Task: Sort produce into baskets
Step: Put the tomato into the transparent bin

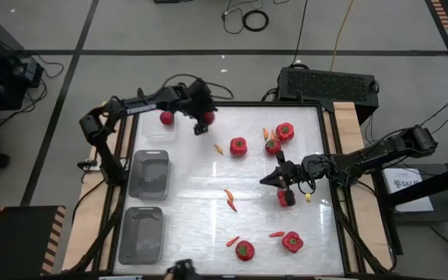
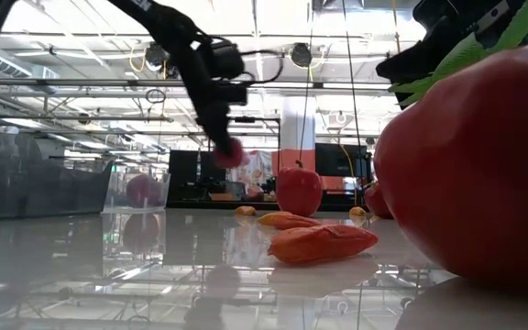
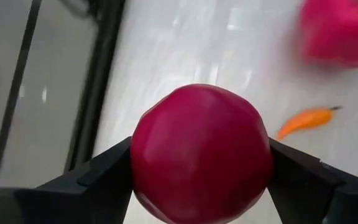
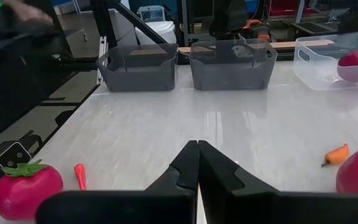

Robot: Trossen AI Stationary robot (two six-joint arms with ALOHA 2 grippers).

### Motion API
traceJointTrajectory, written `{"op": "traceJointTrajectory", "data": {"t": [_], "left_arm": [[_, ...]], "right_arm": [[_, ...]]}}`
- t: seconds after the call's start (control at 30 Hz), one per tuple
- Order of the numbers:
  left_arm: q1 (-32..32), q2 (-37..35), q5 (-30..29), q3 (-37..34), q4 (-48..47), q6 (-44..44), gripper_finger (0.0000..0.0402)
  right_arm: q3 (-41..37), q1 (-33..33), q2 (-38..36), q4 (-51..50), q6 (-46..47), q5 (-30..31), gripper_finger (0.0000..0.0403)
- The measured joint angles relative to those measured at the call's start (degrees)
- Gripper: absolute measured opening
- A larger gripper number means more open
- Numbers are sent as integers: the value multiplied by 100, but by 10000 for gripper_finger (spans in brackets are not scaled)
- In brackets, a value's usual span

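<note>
My left gripper [image 1: 202,124] is up over the table's far left part, shut on a round red tomato [image 3: 201,149] that also shows in the low view [image 2: 230,154]. Close to its left, the small clear basket [image 4: 309,65] holds one red piece of produce [image 1: 166,118]. Two grey baskets [image 1: 150,173] [image 1: 141,233] stand along the left edge. Red bell peppers [image 1: 239,145] [image 1: 285,132] [image 1: 244,250] and slim chilies [image 1: 229,200] lie scattered on the table. My right gripper [image 1: 269,180] hangs shut at mid-table, next to a pepper [image 1: 286,197]. My left gripper pinches the tomato between its two fingers [image 3: 104,171], one on each opposite side [image 3: 143,155] at its widest part. The fingers come from above, slanting down. The tomato is lifted clear of the table.
A black box [image 1: 329,84] sits beyond the far edge. Dark frame rails run round the white tabletop [image 1: 193,225]. Open table lies between the grey baskets and the scattered produce. One chili [image 3: 306,119] and a pepper [image 3: 340,31] lie on the table below the left gripper.
</note>
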Motion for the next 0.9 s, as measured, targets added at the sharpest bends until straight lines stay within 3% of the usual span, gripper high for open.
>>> {"op": "traceJointTrajectory", "data": {"t": [0.2,0.4,0.9], "left_arm": [[733,-278,-3,-2,-1361,-424,308],[1412,-291,-2,-2,-2094,-534,308],[2890,-687,-181,-893,-1808,-939,309]], "right_arm": [[0,0,0,-4,-16,0,0],[0,0,0,-106,-16,0,0],[0,0,0,-296,-138,-2,0]]}}
